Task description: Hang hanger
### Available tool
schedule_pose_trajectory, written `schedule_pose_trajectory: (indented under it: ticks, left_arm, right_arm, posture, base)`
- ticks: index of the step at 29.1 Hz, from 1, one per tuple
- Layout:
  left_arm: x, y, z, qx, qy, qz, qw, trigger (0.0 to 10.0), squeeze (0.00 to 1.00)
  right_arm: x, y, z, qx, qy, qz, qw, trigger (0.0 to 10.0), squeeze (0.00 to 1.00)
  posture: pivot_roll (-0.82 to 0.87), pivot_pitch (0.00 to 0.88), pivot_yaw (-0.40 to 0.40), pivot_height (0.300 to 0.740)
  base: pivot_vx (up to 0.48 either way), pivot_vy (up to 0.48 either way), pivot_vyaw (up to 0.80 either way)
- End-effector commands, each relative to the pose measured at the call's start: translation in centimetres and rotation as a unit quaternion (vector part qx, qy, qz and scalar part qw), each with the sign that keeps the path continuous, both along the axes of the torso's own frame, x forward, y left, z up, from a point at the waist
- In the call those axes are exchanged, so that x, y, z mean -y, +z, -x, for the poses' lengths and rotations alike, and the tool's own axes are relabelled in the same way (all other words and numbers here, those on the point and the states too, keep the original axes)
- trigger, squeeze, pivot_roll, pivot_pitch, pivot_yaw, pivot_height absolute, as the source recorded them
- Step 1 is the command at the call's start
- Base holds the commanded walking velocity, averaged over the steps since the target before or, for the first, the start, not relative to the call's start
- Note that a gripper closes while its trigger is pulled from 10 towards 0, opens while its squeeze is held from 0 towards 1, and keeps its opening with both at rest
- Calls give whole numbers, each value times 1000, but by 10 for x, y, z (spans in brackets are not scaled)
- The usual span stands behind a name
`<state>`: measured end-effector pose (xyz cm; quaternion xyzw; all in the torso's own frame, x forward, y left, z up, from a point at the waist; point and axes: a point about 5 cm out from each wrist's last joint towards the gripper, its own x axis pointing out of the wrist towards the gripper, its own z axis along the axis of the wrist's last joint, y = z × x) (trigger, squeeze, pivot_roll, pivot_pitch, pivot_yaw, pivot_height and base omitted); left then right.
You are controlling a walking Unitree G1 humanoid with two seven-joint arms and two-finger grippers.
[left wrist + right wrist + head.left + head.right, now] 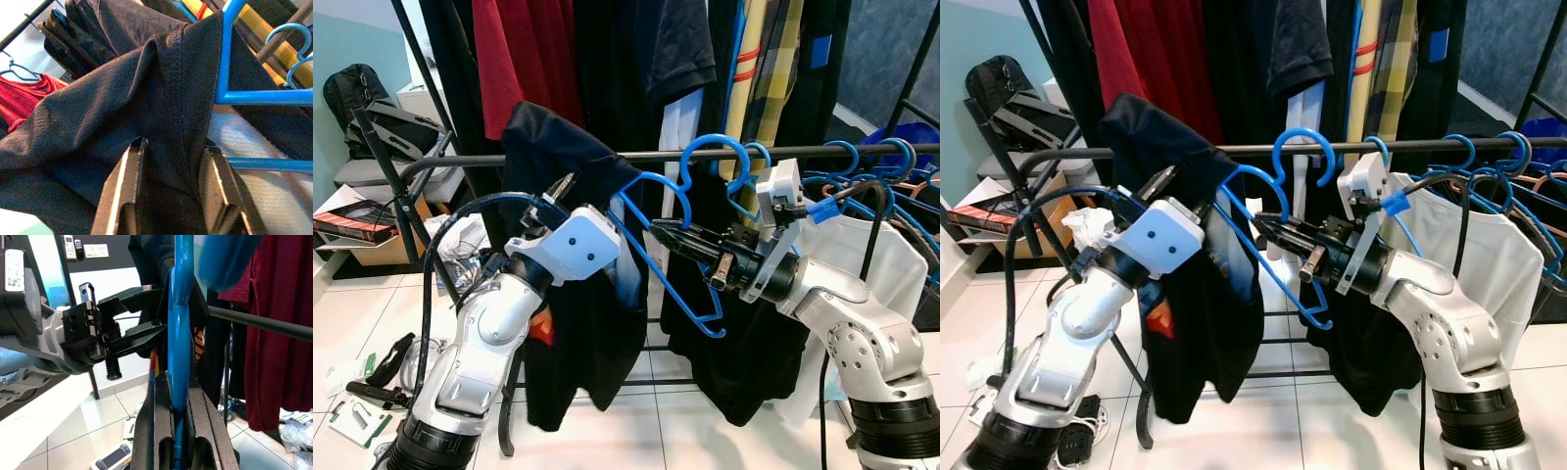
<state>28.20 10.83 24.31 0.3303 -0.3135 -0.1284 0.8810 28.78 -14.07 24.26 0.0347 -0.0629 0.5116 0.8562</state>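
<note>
- Much of the clothes rack [558, 157] is hidden: dark and red garments [524, 49] hang over its upper part, and its dark rail [1430, 144] shows only in stretches between them.
- Both silver arms reach up in front of the rack and cover the lower clothes behind them.
- One black shirt [578, 323] is draped on the blue hanger [680, 259]; the cloth covers only the tip of the hanger's left shoulder, so most of the hanger shows.
- Its hook is level with the rail, beside another blue hook [720, 152] that is already over it; whether the two touch is hard to tell.
- At the right, a white shirt [891, 264] and a row of blue hooks [891, 157] are cut off by the frame edge.
- Close up, the left gripper [171, 181] has its fingers open at a fold of the black shirt near the hanger's bar.
- Across from it, the right gripper [177, 406] is pinched tight on the hanger's blue bar.
- Down on the tiled floor [352, 323] lies small clutter, including a remote-like device [112, 458], too small to read.
</note>
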Motion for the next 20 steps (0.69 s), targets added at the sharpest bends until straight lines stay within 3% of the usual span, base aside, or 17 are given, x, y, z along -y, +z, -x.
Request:
schedule_pose_trajectory:
  ticks: [1, 13, 18, 20]
  left_arm:
    - [-9, -3, -6, -11, 29, -6, 1000, 0, 0]
    - [-11, -2, -7, -10, 33, -8, 999, 0, 0]
    - [-9, 4, -4, -4, 12, 3, 1000, 0, 0]
    - [-2, 12, 1, 3, -27, 11, 1000, 0, 0]
  right_arm:
    - [-6, 7, 6, 19, 24, -12, 999, 10000, 0]
    - [-6, 6, 6, 19, 16, -12, 1000, 10000, 0]
    - [-3, 3, -1, 16, -15, 0, 1000, 10000, 0]
    - [-1, 0, -6, 13, -38, 15, 999, 10000, 0]
  posture:
    - [-111, 0, 54, 740]
    - [-111, 0, 56, 740]
    - [-107, 0, 53, 740]
    - [-103, 0, 51, 740]
  base:
    - [0, 0, 0]
    - [0, 0, 0]
    - [0, 0, 0]
    - [0, 0, 0]
